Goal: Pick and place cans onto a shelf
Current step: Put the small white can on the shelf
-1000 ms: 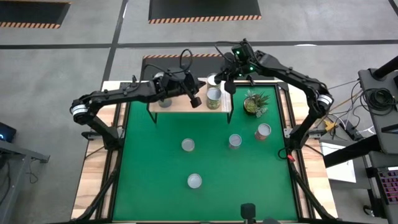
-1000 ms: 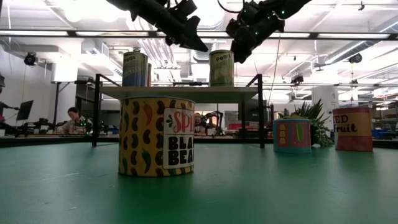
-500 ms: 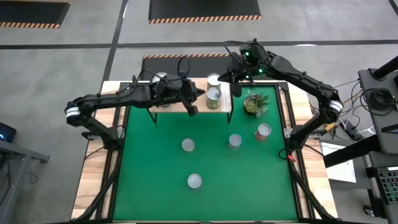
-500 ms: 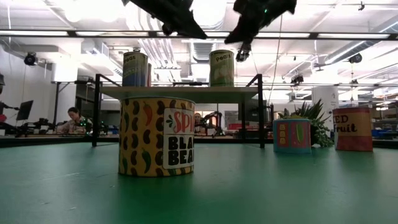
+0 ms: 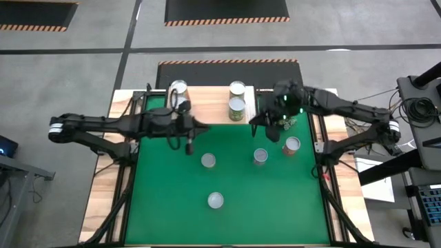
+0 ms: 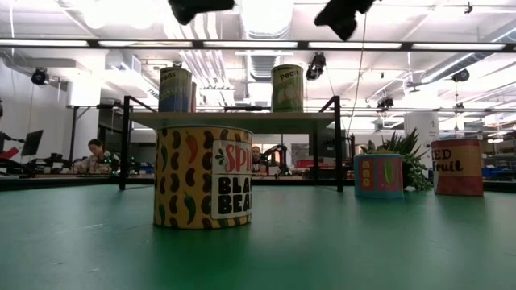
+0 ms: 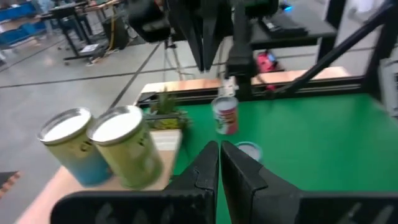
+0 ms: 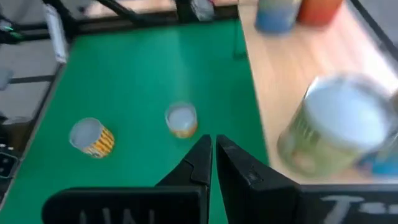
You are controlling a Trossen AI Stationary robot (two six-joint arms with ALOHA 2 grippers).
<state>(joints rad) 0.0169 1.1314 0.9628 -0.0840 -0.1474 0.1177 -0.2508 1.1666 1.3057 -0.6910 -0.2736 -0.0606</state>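
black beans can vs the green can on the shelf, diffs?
The black beans can stands on the green table; the green can stands up on the shelf. The black beans can has a yellow label with beans and peppers and a white panel of bold lettering; the green can's label is pale green. In the low view the black beans can is nearest the camera, the green can farther back. Both stand upright, and neither gripper touches them.
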